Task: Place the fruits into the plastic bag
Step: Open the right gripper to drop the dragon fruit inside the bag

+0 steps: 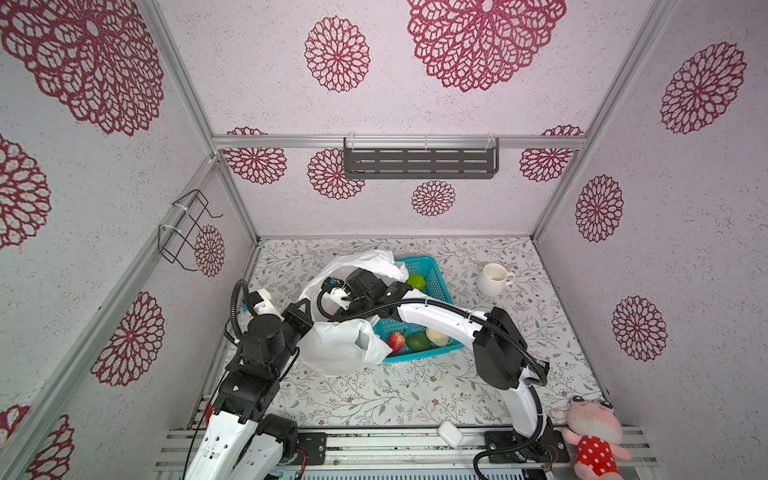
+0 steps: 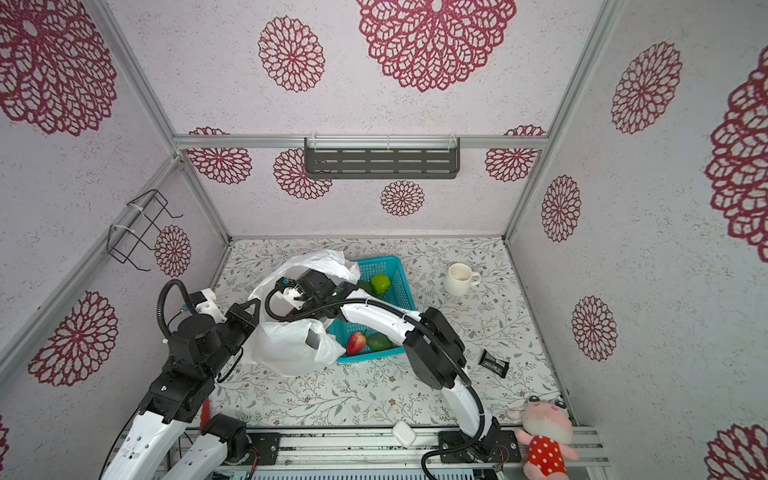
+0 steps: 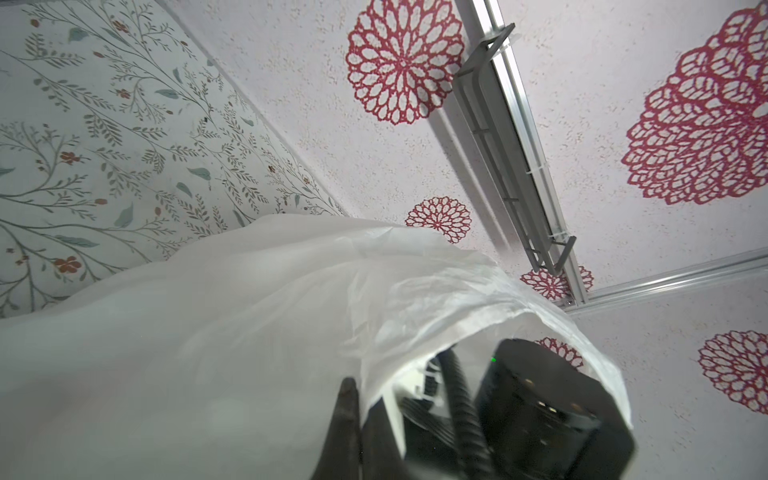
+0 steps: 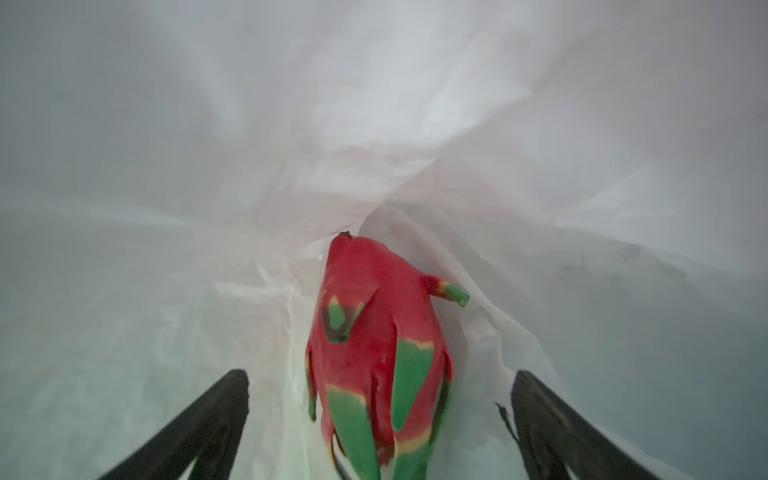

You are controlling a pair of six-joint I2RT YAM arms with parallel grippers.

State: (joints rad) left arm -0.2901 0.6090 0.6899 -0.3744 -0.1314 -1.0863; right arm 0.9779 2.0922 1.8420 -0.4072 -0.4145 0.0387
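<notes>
The white plastic bag [image 1: 338,347] lies open beside the teal basket [image 1: 432,266]. My left gripper [image 1: 297,320] is shut on the bag's edge, its dark fingers [image 3: 345,415] pinching the film. My right arm reaches into the bag's mouth, so its fingers are hidden in both top views. In the right wrist view the right gripper [image 4: 380,374] stands open inside the bag, with a red, green-scaled fruit [image 4: 374,299] lying loose between its fingers. In the basket lie a red fruit [image 1: 396,341], an oval green one [image 1: 417,341], a pale yellow one [image 1: 438,336] and a round green one [image 1: 416,281].
A white mug [image 1: 492,278] stands to the right of the basket. A small black packet [image 2: 494,363] lies near the right arm. A pink plush toy [image 1: 592,432] and a white case [image 1: 450,433] sit at the front rail. A grey shelf [image 1: 419,162] hangs on the back wall.
</notes>
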